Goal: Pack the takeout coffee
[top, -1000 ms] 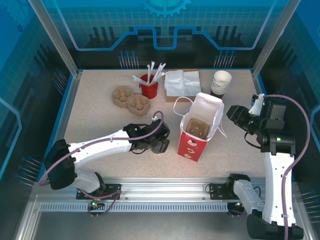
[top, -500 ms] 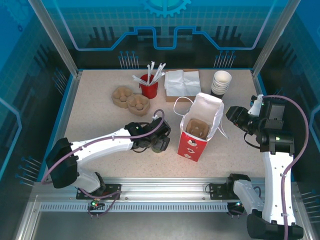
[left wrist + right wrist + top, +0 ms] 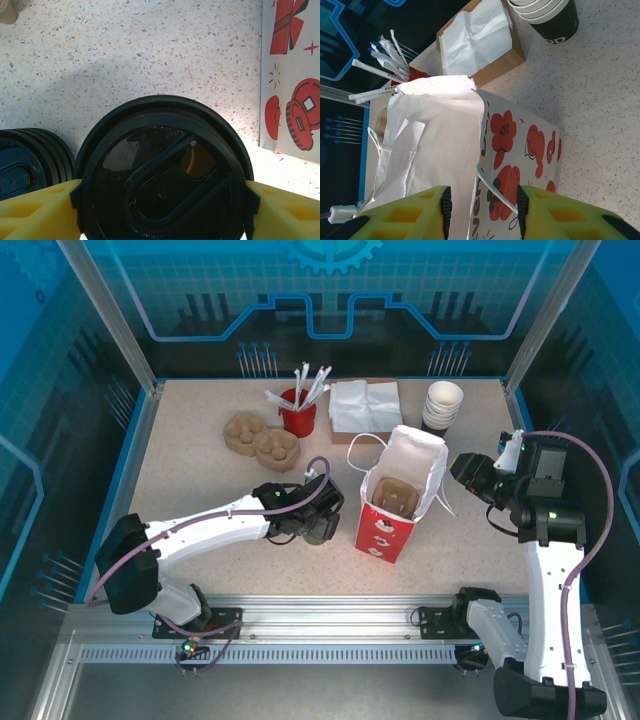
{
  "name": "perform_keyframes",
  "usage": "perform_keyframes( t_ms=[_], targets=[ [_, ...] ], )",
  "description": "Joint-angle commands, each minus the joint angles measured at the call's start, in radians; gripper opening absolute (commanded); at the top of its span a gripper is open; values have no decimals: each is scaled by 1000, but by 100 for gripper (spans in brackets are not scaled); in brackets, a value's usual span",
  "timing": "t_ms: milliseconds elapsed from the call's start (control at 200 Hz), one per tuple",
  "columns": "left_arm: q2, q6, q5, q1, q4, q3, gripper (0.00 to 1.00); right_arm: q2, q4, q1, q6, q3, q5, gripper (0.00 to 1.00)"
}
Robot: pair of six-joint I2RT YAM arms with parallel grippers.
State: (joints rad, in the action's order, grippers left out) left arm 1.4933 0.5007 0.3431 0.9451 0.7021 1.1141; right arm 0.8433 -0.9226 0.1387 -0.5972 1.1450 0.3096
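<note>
Black-lidded, the takeout coffee (image 3: 162, 175) is being clamped at its rim by the yellow fingers (image 3: 35, 210) of the left gripper (image 3: 318, 524). It is standing just left of the paper bag (image 3: 385, 525), with a bare strip of table (image 3: 150, 50) showing between lid edge and bag wall. A stack of loose lids (image 3: 25, 165) is crowding the cup's other side. The right gripper (image 3: 481, 210) is being held with fingers apart, in the air just right of the bag.

Small dark cup (image 3: 320, 531), capped with a round black lid (image 3: 162, 175), brown showing through the sip hole. Standing upright on the speckled table (image 3: 125, 50), just left of the red-and-white bag (image 3: 292, 75). Pinched at the lid rim between the yellow left fingers (image 3: 35, 210).
</note>
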Motion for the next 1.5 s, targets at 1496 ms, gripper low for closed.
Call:
perform_keyframes(
  t_ms=[1496],
  targets=[
    [-204,-153,-69,-49,423,428,69,694,-197,-178,937,538,66,55]
  ],
)
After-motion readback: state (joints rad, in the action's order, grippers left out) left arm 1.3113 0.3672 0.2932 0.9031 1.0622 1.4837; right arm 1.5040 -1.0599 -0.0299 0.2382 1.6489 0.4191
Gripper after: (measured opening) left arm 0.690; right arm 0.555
